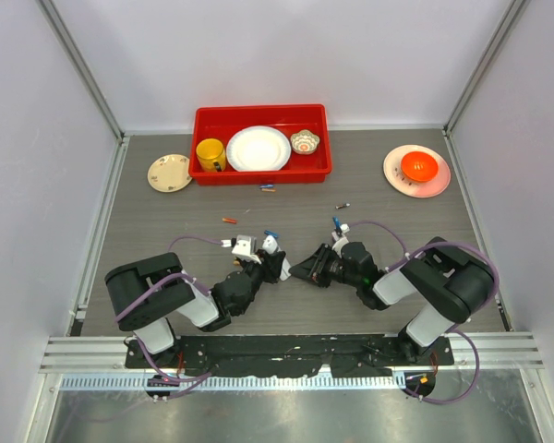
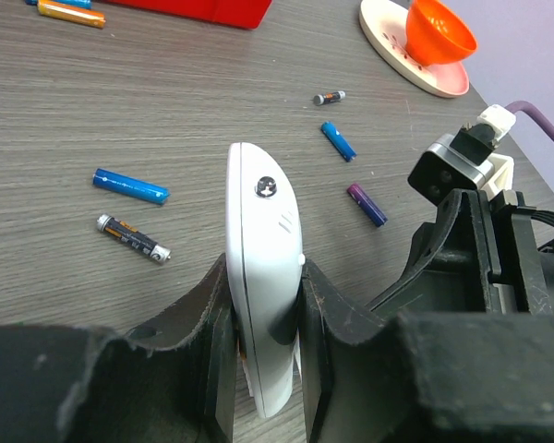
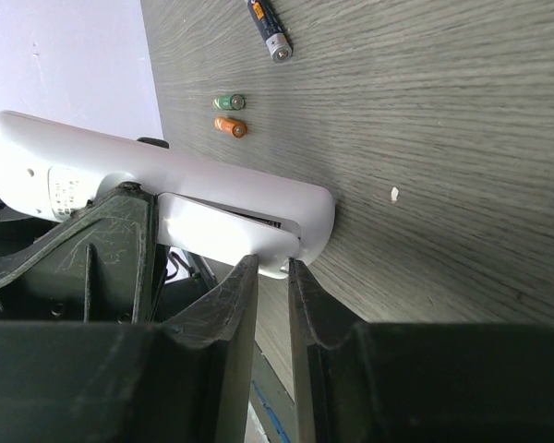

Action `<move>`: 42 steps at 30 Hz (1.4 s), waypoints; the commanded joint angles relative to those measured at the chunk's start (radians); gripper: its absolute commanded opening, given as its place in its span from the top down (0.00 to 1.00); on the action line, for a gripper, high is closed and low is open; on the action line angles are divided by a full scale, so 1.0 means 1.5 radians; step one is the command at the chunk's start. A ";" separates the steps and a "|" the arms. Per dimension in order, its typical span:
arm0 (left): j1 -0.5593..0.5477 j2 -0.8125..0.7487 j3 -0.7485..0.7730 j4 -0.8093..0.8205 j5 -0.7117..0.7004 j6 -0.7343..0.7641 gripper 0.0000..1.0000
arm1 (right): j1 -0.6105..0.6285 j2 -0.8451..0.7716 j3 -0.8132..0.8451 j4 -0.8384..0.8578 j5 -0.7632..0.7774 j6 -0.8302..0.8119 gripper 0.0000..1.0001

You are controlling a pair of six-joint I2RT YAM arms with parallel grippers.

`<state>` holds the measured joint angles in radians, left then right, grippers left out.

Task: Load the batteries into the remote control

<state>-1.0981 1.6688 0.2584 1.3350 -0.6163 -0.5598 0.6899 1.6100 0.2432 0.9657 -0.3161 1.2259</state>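
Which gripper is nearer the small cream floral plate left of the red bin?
Left. The left gripper, clamping the white remote control, sits right of the cream floral plate, toward the near edge; the right gripper lies beyond it, farther right.

Both arms sit folded low, elbows pushed out to the sides. The left arm (image 1: pixel 162 293) reaches in toward the middle and the right arm (image 1: pixel 439 277) mirrors it, so the wrists point at each other and the tips nearly meet. The left gripper (image 1: pixel 275 265) is clamped on the remote control (image 2: pixel 263 231), with its fingers (image 2: pixel 208 318) pressed against either side (edge-up in the wrist view). The right gripper (image 1: pixel 307 270) has its fingers (image 3: pixel 235 300) almost together, just a thin slit between them, tips right at the remote's end. Can't tell if it's actually pinching anything.
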 commanded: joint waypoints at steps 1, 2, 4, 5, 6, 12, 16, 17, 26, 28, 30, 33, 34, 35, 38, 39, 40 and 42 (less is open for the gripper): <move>-0.008 0.007 -0.007 0.140 -0.017 0.015 1.00 | 0.003 -0.031 0.016 0.053 0.003 -0.006 0.75; -0.008 0.007 -0.006 0.141 -0.017 0.015 1.00 | 0.003 -0.031 0.015 0.053 0.002 -0.006 0.75; -0.008 0.005 -0.007 0.141 -0.017 0.013 1.00 | 0.003 -0.032 0.014 0.050 0.003 -0.006 0.75; -0.008 0.004 -0.007 0.141 -0.017 0.012 1.00 | 0.003 -0.032 0.013 0.050 0.004 -0.007 0.75; -0.008 0.003 -0.007 0.141 -0.017 0.010 1.00 | 0.003 -0.033 0.011 0.049 0.004 -0.007 0.75; -0.008 0.001 -0.009 0.141 -0.017 0.007 1.00 | -0.002 -0.029 0.002 0.050 0.005 -0.009 0.75; -0.008 -0.001 -0.012 0.141 -0.023 0.006 1.00 | -0.007 -0.033 -0.005 0.044 0.008 -0.013 0.75; -0.008 -0.003 -0.013 0.141 -0.027 0.006 1.00 | -0.008 -0.034 -0.006 0.041 0.009 -0.016 0.75; -0.008 -0.008 -0.015 0.141 -0.035 0.008 1.00 | -0.016 -0.037 -0.012 0.012 0.013 -0.033 0.74; -0.008 -0.009 -0.016 0.141 -0.037 0.007 1.00 | -0.017 -0.039 -0.012 0.003 0.014 -0.037 0.74; -0.008 -0.010 -0.018 0.141 -0.039 0.008 1.00 | -0.021 -0.043 -0.013 -0.010 0.015 -0.040 0.74; -0.008 -0.010 -0.018 0.141 -0.043 0.008 1.00 | -0.025 -0.041 -0.015 -0.020 0.018 -0.046 0.74; -0.008 -0.009 -0.018 0.141 -0.044 0.008 1.00 | -0.026 -0.041 -0.016 -0.022 0.018 -0.046 0.74; -0.008 -0.009 -0.019 0.141 -0.044 0.008 1.00 | -0.026 -0.041 -0.017 -0.023 0.018 -0.047 0.74; -0.008 -0.010 -0.019 0.141 -0.045 0.008 1.00 | -0.026 -0.045 -0.017 -0.022 0.015 -0.052 0.72; -0.008 -0.010 -0.020 0.141 -0.045 0.008 1.00 | -0.026 -0.047 -0.017 -0.019 0.015 -0.058 0.70; -0.008 -0.009 -0.020 0.141 -0.045 0.007 1.00 | -0.025 -0.050 -0.017 -0.016 0.011 -0.058 0.65; -0.008 -0.007 -0.020 0.140 -0.045 0.004 1.00 | -0.027 -0.056 -0.017 -0.002 0.006 -0.056 0.57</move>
<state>-1.1061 1.6669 0.2451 1.3460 -0.6399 -0.5682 0.6525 1.5738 0.2192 0.9108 -0.3046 1.1667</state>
